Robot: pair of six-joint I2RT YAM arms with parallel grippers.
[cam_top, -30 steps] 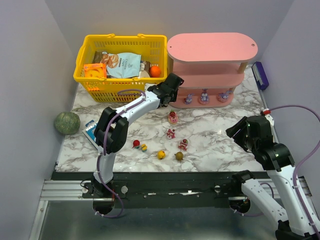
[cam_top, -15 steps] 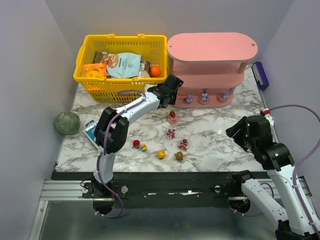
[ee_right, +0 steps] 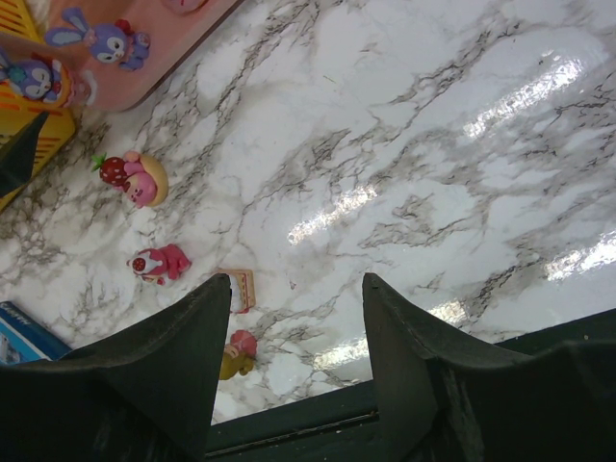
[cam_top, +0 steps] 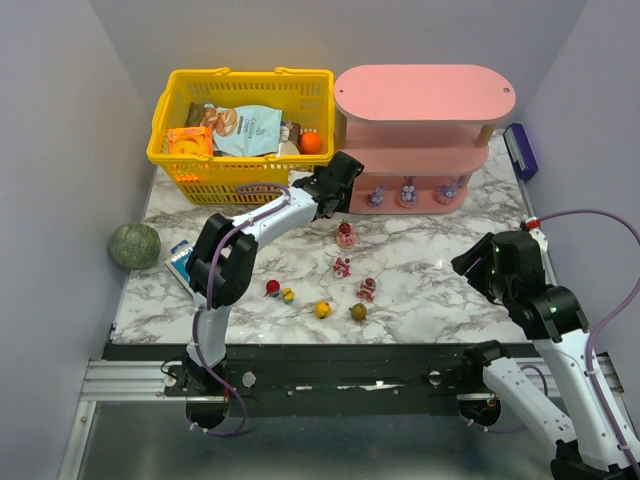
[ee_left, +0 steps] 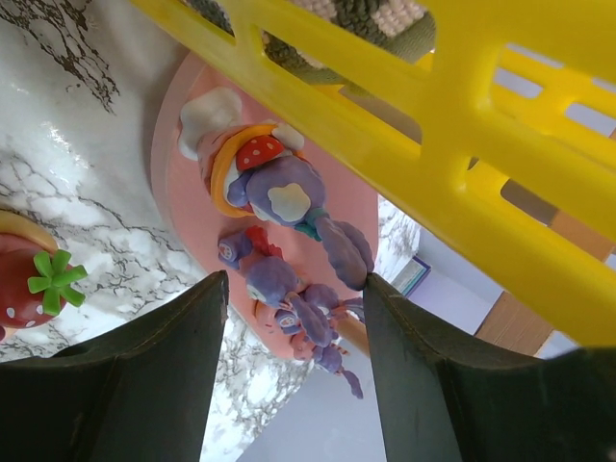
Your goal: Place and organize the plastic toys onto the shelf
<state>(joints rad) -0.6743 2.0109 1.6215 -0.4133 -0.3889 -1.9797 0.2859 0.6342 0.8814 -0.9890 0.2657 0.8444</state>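
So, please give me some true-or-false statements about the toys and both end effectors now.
Purple figurines stand on the lowest board of the shelf. True.
The left end effector is shut on a toy. False: its jaws are open; a purple figurine stands on the board beyond them.
Several small toys lie on the marble table. True.
The right end effector holds a pink toy. False: it is open and empty, above the table.
The green ball is in the basket. False: it lies outside, at the table's left edge.
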